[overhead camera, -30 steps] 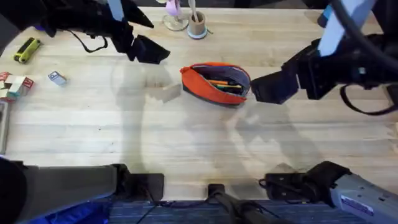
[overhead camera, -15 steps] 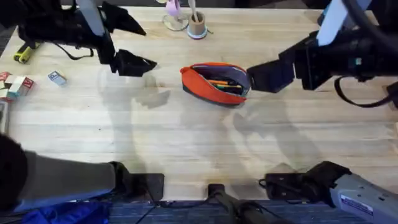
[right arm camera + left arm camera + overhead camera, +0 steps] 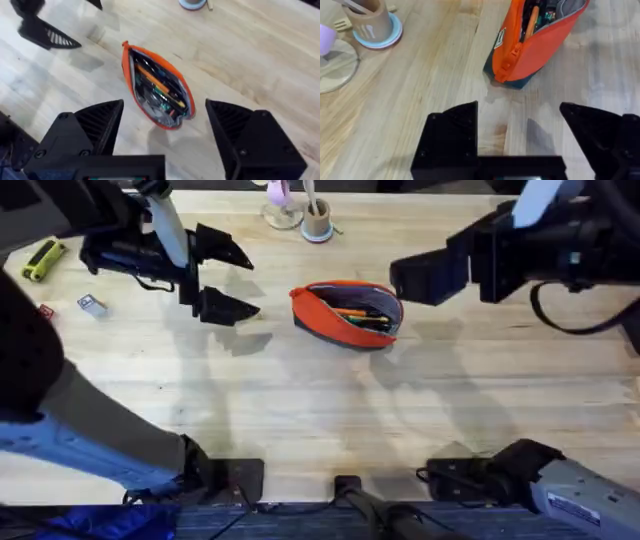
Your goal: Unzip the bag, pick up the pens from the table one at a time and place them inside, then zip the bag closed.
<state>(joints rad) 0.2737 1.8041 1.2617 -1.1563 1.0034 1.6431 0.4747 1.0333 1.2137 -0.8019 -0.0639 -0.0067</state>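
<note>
The orange bag (image 3: 330,317) lies unzipped in the middle of the table (image 3: 320,410), its mouth gaping. Orange and green pens (image 3: 358,314) rest inside it. My left gripper (image 3: 226,278) hovers open to the bag's left, its fingers spread wide and holding nothing. In the left wrist view the bag (image 3: 540,47) stands just beyond my left gripper (image 3: 520,132), its zipper end toward me. My right gripper (image 3: 428,277) is open high up beyond the bag's right end. The right wrist view looks down between the open fingers (image 3: 87,130) into the bag (image 3: 131,80) at the pens (image 3: 155,86).
A small round cup (image 3: 317,221) with pale sticks and a wooden disc (image 3: 283,218) stand at the far edge behind the bag. A yellow-and-black tool (image 3: 43,259) and a small block (image 3: 92,305) lie at the far left.
My right gripper has drawn away from the bag's right end toward the far side. My left gripper has turned, moving slightly nearer the bag, with both fingers now showing spread.
</note>
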